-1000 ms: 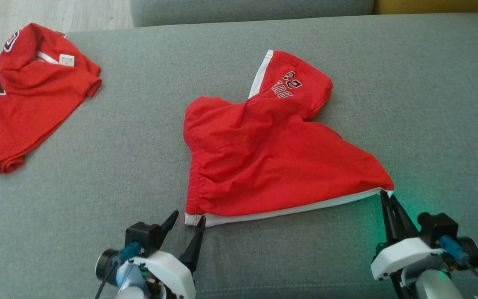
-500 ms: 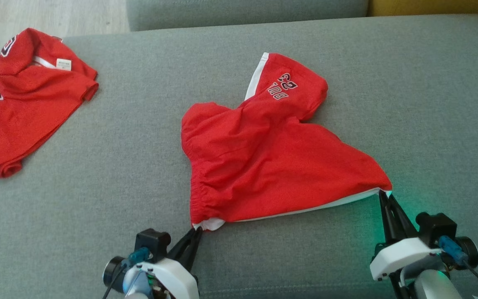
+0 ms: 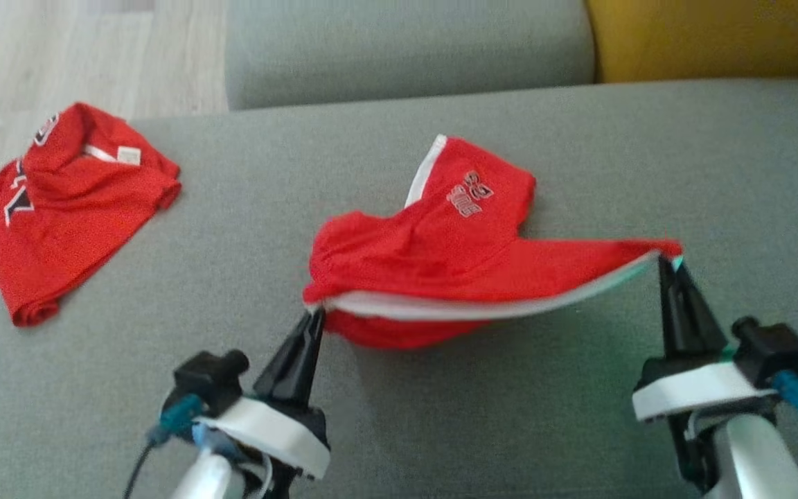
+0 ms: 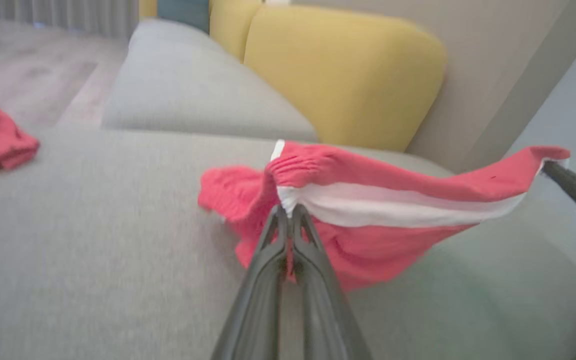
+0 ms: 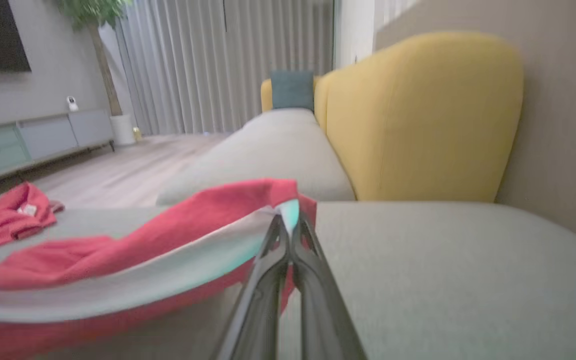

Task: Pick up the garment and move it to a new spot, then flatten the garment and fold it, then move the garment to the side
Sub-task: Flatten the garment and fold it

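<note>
You have soft, even daylight and no hard glare. The head view is smeared all over, and the print on the garment cannot be read. A green glow tints its white band right at the jaws of the right gripper; the right wrist view shows the same teal tint there. A faint, diffuse shadow lies on the sofa cushion under the cloth, between those jaws and the jaws of the left gripper. Both wrist views are soft, the fingers blurring towards the bottom edge. Far beyond the right jaws, the white strip just right of the curtains is the brightest patch.
</note>
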